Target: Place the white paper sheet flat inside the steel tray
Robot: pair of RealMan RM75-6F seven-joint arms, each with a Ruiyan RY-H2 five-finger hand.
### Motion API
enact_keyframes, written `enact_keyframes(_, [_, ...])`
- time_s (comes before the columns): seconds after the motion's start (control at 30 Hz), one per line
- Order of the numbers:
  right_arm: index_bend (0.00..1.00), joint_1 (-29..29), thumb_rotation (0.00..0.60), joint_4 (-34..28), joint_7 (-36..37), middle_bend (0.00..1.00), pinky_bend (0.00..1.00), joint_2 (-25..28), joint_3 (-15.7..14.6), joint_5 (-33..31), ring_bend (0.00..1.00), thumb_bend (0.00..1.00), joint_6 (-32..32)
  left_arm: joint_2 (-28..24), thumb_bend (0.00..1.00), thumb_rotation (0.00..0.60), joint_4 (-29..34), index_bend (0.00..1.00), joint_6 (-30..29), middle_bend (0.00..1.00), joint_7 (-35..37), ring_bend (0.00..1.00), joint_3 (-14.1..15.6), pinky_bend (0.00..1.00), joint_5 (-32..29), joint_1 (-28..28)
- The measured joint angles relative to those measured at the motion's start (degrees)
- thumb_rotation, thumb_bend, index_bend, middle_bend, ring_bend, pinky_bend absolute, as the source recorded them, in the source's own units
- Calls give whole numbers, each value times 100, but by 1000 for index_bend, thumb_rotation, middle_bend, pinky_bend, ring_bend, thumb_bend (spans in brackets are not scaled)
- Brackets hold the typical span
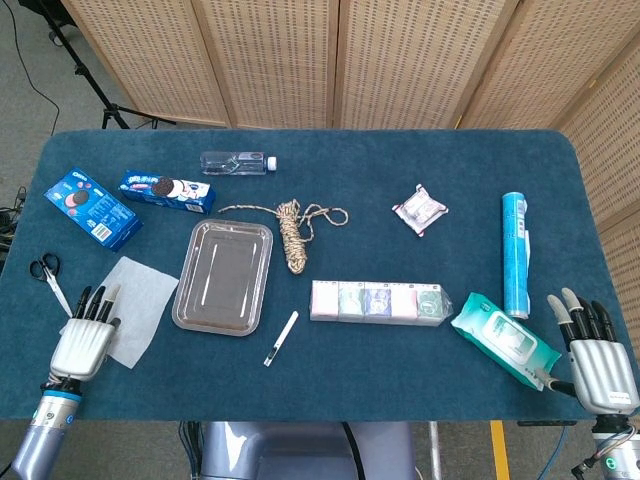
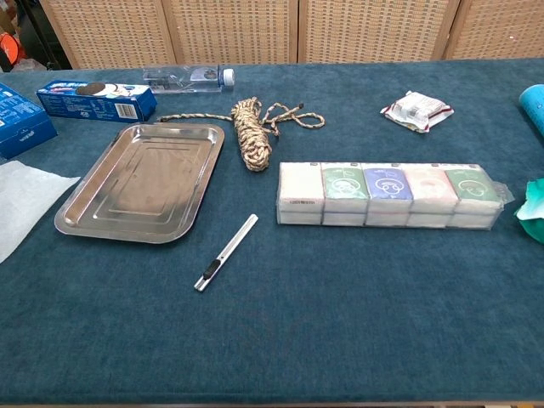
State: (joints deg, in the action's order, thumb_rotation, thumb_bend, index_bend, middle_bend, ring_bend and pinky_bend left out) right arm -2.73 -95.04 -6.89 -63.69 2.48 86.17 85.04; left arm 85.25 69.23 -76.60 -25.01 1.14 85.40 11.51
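The white paper sheet (image 1: 140,300) lies flat on the blue cloth left of the steel tray (image 1: 222,277), a gap apart from it. Its right part shows at the left edge of the chest view (image 2: 25,200), beside the bare tray (image 2: 140,183). My left hand (image 1: 82,340) is at the near left corner, fingers stretched out and apart, their tips resting on the sheet's left edge. My right hand (image 1: 597,362) hovers at the near right edge, fingers spread, holding nothing. Neither hand shows in the chest view.
Scissors (image 1: 48,278) lie just left of the sheet. Two cookie boxes (image 1: 92,207) and a bottle (image 1: 235,162) sit behind. A rope coil (image 1: 292,232), a utility knife (image 1: 281,338), a row of tissue packs (image 1: 378,302), wet wipes (image 1: 504,339) and a blue tube (image 1: 515,252) fill the right.
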Motion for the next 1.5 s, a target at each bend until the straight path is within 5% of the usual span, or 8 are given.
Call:
enact_keyframes(0.8, [0,-7,600,-16,-22,0,0,1,-8,5,0,0,-17,-317,415,600,673,823,-695,0,124,0,-726,0,-159,116])
enact_keyframes(1.5, [0,-10,600,-15,3,0,0,13,2,-18,0,0,-27,96,415,600,939,833,-734,0,-36,0,-1389,0,-246,799])
